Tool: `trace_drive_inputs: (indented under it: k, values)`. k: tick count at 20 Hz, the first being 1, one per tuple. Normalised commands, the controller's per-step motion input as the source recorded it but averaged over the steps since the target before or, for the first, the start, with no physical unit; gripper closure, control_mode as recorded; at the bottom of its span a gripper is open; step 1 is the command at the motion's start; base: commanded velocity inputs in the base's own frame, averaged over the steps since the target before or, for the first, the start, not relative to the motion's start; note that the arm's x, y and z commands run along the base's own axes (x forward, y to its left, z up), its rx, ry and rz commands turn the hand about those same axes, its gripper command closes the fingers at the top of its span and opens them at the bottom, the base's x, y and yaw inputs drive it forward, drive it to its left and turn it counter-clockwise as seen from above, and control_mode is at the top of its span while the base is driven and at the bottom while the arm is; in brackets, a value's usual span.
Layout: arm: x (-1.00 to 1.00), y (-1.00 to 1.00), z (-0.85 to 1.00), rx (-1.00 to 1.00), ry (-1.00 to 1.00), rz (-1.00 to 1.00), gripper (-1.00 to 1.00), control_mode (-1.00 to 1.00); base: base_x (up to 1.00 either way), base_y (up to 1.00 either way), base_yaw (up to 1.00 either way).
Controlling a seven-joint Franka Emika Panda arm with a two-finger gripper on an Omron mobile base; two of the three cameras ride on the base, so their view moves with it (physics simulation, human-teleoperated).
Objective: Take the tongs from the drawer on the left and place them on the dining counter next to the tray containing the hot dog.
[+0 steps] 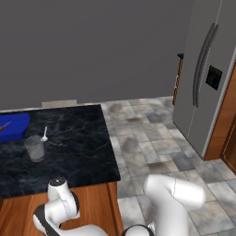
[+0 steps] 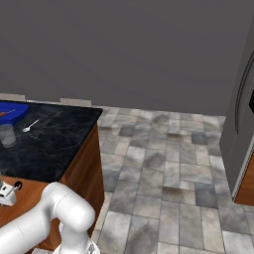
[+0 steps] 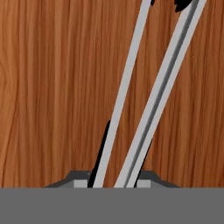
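Here, as I stand by the island:

Gripper: in the hand view the gripper [image 3: 114, 177] sits at the bottom edge, its two dark finger tips drawn in on either side of the tongs, so it is clamped on them.

Tongs: the tongs [image 3: 144, 94] show as two slim silver arms that rise from between the finger tips, lean to the right and spread a little toward the top, where black tips begin at the frame's edge. They lie over reddish-brown wood grain.

Drawer: that wood behind the tongs I take to be the drawer [image 3: 48, 87]; I cannot tell whether the tongs touch it or hang just above it.

Arm: the white arm bends low in front of the island's wooden side, its wrist down near the bottom left of the left base view.

Tabletop: the dining counter [image 1: 78, 138] has a black, white-veined top.

Tray: the bright blue tray [image 1: 13, 126] sits at the far left of the tabletop, with the orange-brown hot dog [image 1: 4, 125] inside it.

Other things: a clear glass [image 1: 34, 148] stands near the tray, and a small white spoon [image 1: 44, 135] lies just beside the glass.

Room: tiled floor and a grey refrigerator [image 1: 203, 78] to the right.
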Motion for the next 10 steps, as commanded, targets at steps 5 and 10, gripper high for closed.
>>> trace_drive_inputs:
  k: [5,10]
  values:
    - [-0.63,0.0,0.23,0.0,0.0,0.05,1.0,-1.0,0.0,0.0,0.0]
    - [-0.52,0.0,0.45,0.0,0.0,0.06,1.0,-1.0,0.0,0.0,0.0]
